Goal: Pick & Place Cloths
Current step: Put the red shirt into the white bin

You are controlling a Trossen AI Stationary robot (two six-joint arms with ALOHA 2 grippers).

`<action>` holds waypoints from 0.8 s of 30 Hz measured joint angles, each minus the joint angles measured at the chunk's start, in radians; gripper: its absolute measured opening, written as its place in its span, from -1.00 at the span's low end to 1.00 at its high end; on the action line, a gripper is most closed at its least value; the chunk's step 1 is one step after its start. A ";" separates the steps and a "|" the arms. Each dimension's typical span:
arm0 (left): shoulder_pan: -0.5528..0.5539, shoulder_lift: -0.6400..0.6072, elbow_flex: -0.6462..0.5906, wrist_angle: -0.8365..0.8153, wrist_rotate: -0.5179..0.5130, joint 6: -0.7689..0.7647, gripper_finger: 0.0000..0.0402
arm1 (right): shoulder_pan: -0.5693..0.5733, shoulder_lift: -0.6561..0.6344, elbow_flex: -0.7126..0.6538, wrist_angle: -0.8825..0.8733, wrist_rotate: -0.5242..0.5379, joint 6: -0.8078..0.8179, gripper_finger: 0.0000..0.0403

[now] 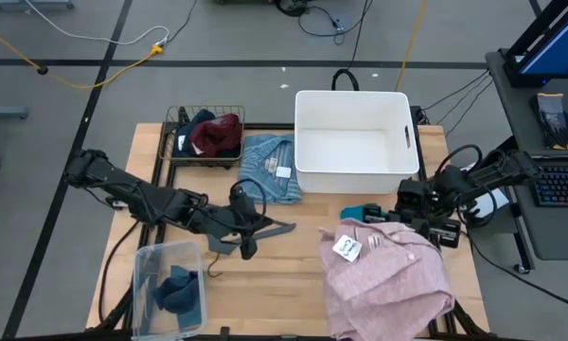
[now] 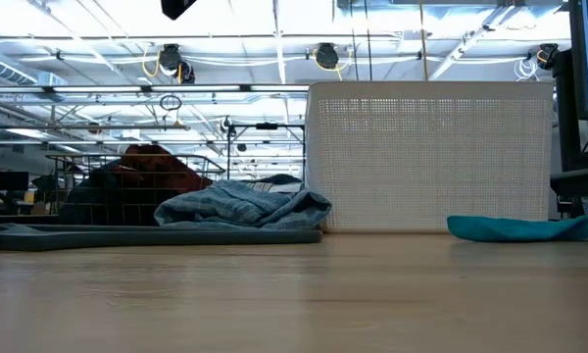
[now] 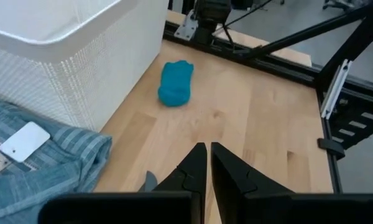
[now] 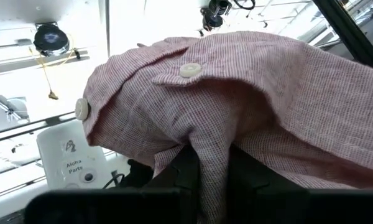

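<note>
The pink tagged shirt [image 1: 388, 275] hangs bunched over the table's near right part, and my right gripper [image 1: 418, 220] is shut on it. My left gripper [image 1: 257, 230] hovers shut above the grey hanger [image 1: 276, 227] at mid-table and touches nothing. The small teal piece [image 1: 364, 211] lies flat on the wood by the white bin. The light blue striped shirt [image 1: 270, 166] lies crumpled with one side against the bin. Maroon and dark navy pieces [image 1: 211, 135] sit in a wire basket. Slate-blue pieces [image 1: 175, 289] lie in a clear tub. My right gripper [image 4: 211, 180] pinches a bunched fold of the pink shirt [image 4: 210, 149] between its two fingers. The fingers slant upward, with the ceiling behind them. The rest of the shirt, with its buttons [image 4: 189, 70], drapes over and around them, slack. No pink cloth shows at table height in the low view.
The white perforated bin [image 1: 355, 106] stands at the far middle, the wire basket [image 1: 175, 118] to its left and the clear tub [image 1: 142, 275] at the near left corner. Bare wood lies between the hanger and the teal piece [image 3: 176, 83]. A keyboard and cables lie off the right edge.
</note>
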 joint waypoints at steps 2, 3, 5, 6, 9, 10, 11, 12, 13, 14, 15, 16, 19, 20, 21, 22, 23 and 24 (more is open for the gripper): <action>0.000 0.000 0.000 0.011 0.000 0.002 -0.88 | -0.002 0.000 0.000 -0.001 0.002 -0.004 -0.84; 0.000 0.000 0.000 0.011 0.000 0.000 -0.88 | -0.005 0.000 0.000 -0.006 0.007 -0.011 -0.84; 0.000 0.000 0.000 0.011 0.000 -0.001 -0.88 | -0.022 -0.003 0.000 -0.035 0.025 -0.038 -0.84; 0.000 0.000 0.000 0.011 0.000 -0.001 -0.88 | -0.035 -0.007 0.000 -0.063 0.026 -0.057 -0.84; 0.000 0.000 0.000 0.011 0.000 -0.001 -0.88 | -0.095 -0.032 0.000 -0.196 0.072 -0.125 -0.84; 0.000 0.000 0.000 0.011 0.000 -0.001 -0.88 | -0.120 -0.043 0.000 -0.254 0.094 -0.154 -0.84; 0.000 0.000 0.000 0.013 0.000 -0.001 -0.88 | -0.146 -0.054 0.000 -0.308 0.118 -0.187 -0.84; 0.000 0.000 0.000 0.016 0.000 0.000 -0.88 | -0.175 -0.067 0.000 -0.359 0.144 -0.222 -0.84; 0.000 0.000 0.000 0.018 0.000 0.000 -0.88 | -0.203 -0.080 0.000 -0.404 0.170 -0.256 -0.84; 0.000 0.000 0.000 0.018 0.000 0.002 -0.88 | -0.231 -0.095 0.000 -0.440 0.197 -0.288 -0.84; 0.000 0.000 0.000 0.018 0.000 0.003 -0.88 | -0.260 -0.110 0.000 -0.471 0.222 -0.320 -0.84; 0.000 0.000 0.000 0.018 0.000 0.004 -0.88 | -0.289 -0.126 0.004 -0.509 0.243 -0.351 -0.84; 0.000 0.000 0.000 0.019 0.000 0.015 -0.88 | -0.372 -0.168 0.039 -0.648 0.318 -0.457 -0.84; 0.000 0.000 0.000 0.021 0.000 0.023 -0.88 | -0.397 -0.179 0.053 -0.701 0.347 -0.501 -0.84; 0.000 0.000 0.000 0.026 0.000 0.029 -0.88 | -0.419 -0.188 0.071 -0.757 0.383 -0.545 -0.84; 0.000 0.000 0.000 0.032 0.000 0.034 -0.88 | -0.439 -0.193 0.092 -0.813 0.420 -0.589 -0.84; 0.000 0.000 0.000 0.038 0.000 0.037 -0.88 | -0.456 -0.196 0.112 -0.869 0.463 -0.631 -0.84; 0.000 0.000 0.000 0.043 0.000 0.039 -0.88 | -0.470 -0.197 0.132 -0.926 0.510 -0.669 -0.84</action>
